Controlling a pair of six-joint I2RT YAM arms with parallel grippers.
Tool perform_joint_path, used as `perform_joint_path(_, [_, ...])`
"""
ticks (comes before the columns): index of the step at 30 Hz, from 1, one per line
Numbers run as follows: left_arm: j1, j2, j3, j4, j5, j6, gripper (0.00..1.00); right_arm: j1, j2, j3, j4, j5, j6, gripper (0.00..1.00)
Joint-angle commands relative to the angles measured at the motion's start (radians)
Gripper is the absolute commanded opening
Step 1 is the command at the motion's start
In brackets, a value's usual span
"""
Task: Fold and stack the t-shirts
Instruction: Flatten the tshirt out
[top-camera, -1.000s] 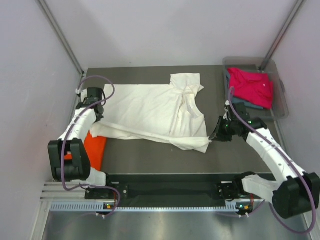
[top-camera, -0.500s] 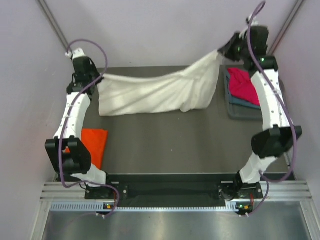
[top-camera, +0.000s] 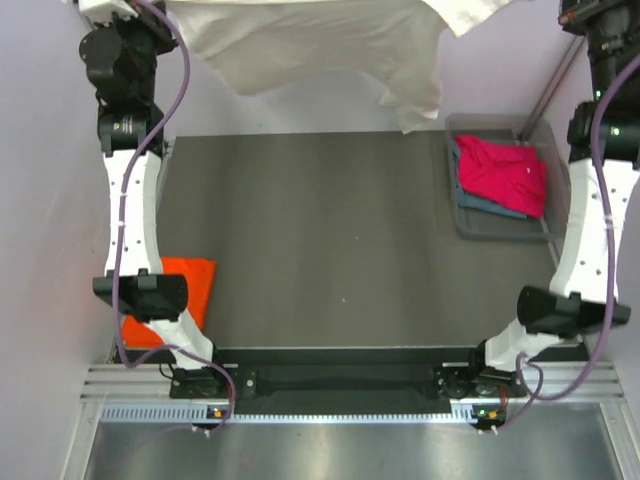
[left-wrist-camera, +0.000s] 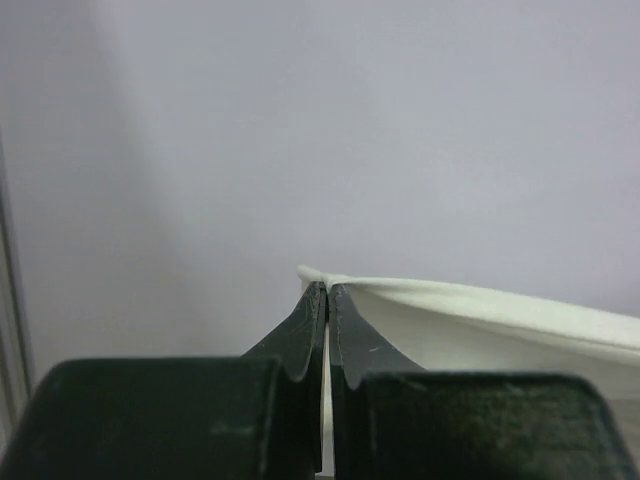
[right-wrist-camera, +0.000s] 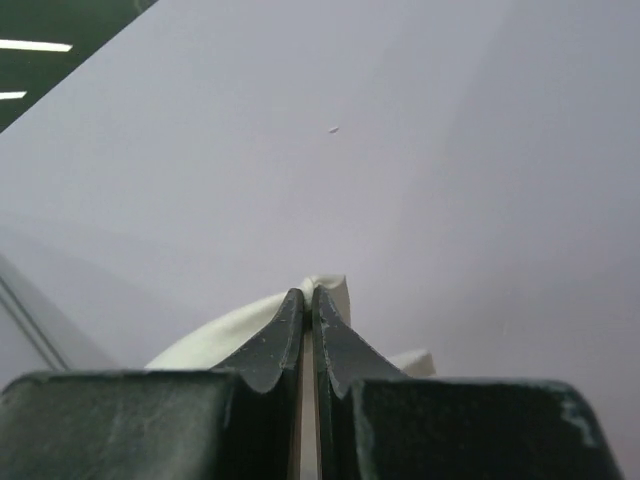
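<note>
At 8 o'clock on the dark table (top-camera: 340, 260), a folded orange t-shirt (top-camera: 185, 290) lies beside the left arm's base and is the start of the stack. The left gripper (left-wrist-camera: 327, 288) is raised high at about 11 o'clock, its jaws pressed together on a corner of the cream-white t-shirt (top-camera: 310, 40). That shirt hangs in the air at 12 o'clock, stretched between both arms above the table's far edge, sagging in the middle with one loose flap drooping toward 1 o'clock. At 2 o'clock a clear bin (top-camera: 568, 200) holds a magenta-pink t-shirt (top-camera: 505, 170) on top of a grey-blue t-shirt (top-camera: 485, 205). The right gripper (right-wrist-camera: 308, 295), high at 1 o'clock, is likewise clamped on the cream cloth's edge. This looks like the spread-out step before folding. The next move probably calls for lowering both grips together, keeping the cloth taut so it lands flat on the table.
</note>
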Motion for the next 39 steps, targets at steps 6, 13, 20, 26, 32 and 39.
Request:
perform_joint_path(6, [0.043,-0.308,-0.715,0.064,-0.161,0.078,0.0,-0.006,-0.454,-0.728,-0.076,0.06,-0.105,0.0])
perform_joint_path(13, [0.049,-0.582,-1.176,-0.169,-0.419,-0.063,0.0,0.27,-0.789,-1.279,-0.363,0.224,-0.064,0.0])
perform_joint_path(20, [0.069,-0.66,-1.296,-0.496,-0.666,-0.177,0.0,0.341,-0.976,-1.501,-0.843,0.202,-0.042,0.0])
perform_joint_path(26, [0.078,-0.582,-1.302,-0.567,-0.602,-0.191,0.0,0.347,-1.047,-1.541,-1.03,0.165,-0.097,0.0])
perform_joint_path(32, [0.077,-0.505,-1.295,-0.584,-0.579,-0.174,0.0,0.347,-0.977,-1.574,-0.974,0.073,-0.119,0.0])
perform_joint_path(39, [0.075,-0.464,-1.302,-0.533,-0.517,-0.15,0.0,0.35,-0.802,-1.473,-0.848,0.053,-0.139,0.0])
